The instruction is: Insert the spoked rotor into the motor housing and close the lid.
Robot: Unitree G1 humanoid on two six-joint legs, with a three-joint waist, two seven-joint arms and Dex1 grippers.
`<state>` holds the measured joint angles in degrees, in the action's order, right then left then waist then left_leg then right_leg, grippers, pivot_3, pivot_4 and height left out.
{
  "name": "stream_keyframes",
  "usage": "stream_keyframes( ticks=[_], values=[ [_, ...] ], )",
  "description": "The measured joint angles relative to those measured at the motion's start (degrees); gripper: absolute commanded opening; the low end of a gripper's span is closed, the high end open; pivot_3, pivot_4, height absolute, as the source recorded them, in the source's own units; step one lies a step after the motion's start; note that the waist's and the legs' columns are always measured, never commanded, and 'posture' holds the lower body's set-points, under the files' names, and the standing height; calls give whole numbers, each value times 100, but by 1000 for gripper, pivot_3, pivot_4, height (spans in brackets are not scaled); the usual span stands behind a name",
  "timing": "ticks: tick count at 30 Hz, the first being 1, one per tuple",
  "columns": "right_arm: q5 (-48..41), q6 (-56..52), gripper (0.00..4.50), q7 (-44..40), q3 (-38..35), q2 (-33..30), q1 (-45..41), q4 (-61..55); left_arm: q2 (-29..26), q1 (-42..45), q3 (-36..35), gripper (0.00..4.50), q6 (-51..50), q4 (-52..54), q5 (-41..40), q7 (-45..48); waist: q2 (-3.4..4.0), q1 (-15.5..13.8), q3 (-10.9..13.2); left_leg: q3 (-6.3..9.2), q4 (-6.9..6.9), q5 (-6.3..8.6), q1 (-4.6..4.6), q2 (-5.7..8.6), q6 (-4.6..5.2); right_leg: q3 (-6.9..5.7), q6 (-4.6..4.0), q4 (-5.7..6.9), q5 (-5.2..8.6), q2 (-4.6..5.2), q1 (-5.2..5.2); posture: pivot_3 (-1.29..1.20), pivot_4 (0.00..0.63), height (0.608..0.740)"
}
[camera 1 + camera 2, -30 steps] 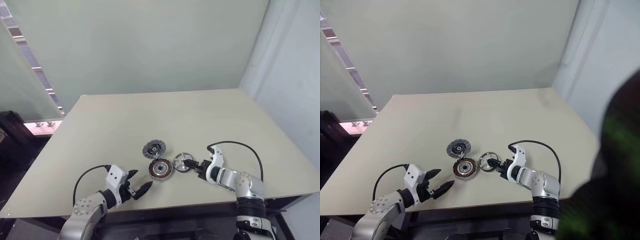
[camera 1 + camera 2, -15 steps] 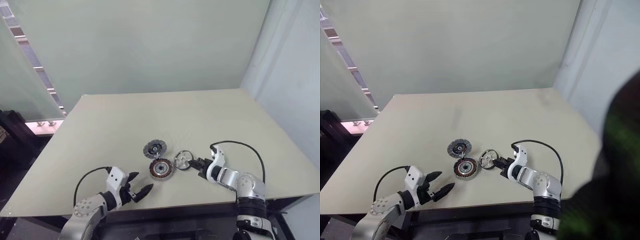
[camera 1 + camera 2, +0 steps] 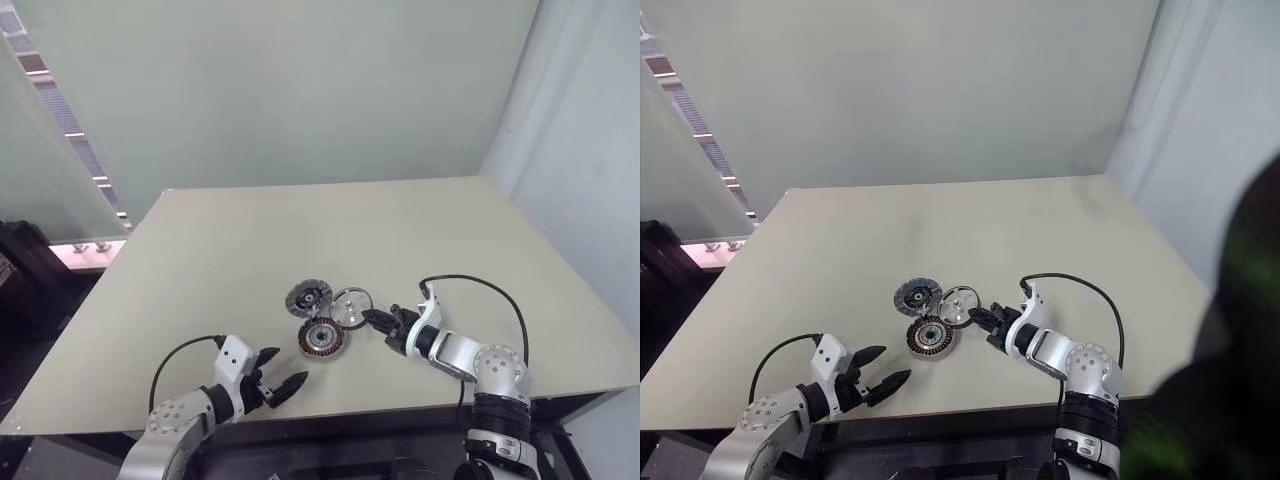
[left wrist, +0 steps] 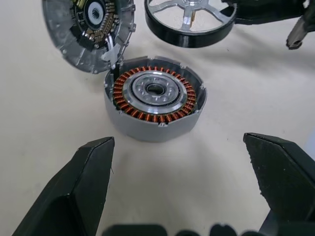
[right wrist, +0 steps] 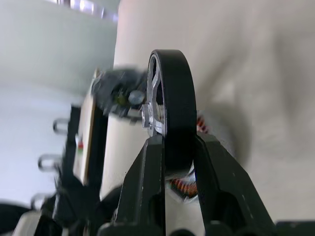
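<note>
My right gripper [image 5: 173, 147] pinches the black-rimmed, silver spoked rotor [image 3: 350, 307] edge-on above the beige table [image 3: 420, 240], beside the copper-wound motor housing [image 4: 154, 96] and ribbed grey lid [image 4: 88, 30]. My left gripper [image 4: 187, 196] hangs wide, empty.

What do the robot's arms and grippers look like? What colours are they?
The arms are shiny silver and white with rounded joints. A thin black cable loops out over each wrist. The left gripper and the right gripper each have two black, pointed fingers, a bit like a beak.
</note>
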<state>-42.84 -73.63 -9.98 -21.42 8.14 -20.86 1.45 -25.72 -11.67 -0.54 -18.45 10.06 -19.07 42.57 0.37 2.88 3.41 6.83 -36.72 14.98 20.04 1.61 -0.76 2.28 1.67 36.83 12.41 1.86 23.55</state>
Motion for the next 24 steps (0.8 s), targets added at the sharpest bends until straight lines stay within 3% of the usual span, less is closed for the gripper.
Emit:
stream_keyframes(
  ticks=[3,24],
  values=[
    [-63,-135,477,84,388,23,183,-94,1,1,1,4500,-5,2,0,-1,1,1,1,-1,-2,0,2,-1,0,0,0,-1,0,0,2,0,0,740],
    [-147,240,477,389,1054,90,42,126,7,-41,2,4500,-14,14,0,-30,2,3,1,0,-6,0,46,0,0,-1,12,0,-8,-1,37,0,0,740]
  ],
)
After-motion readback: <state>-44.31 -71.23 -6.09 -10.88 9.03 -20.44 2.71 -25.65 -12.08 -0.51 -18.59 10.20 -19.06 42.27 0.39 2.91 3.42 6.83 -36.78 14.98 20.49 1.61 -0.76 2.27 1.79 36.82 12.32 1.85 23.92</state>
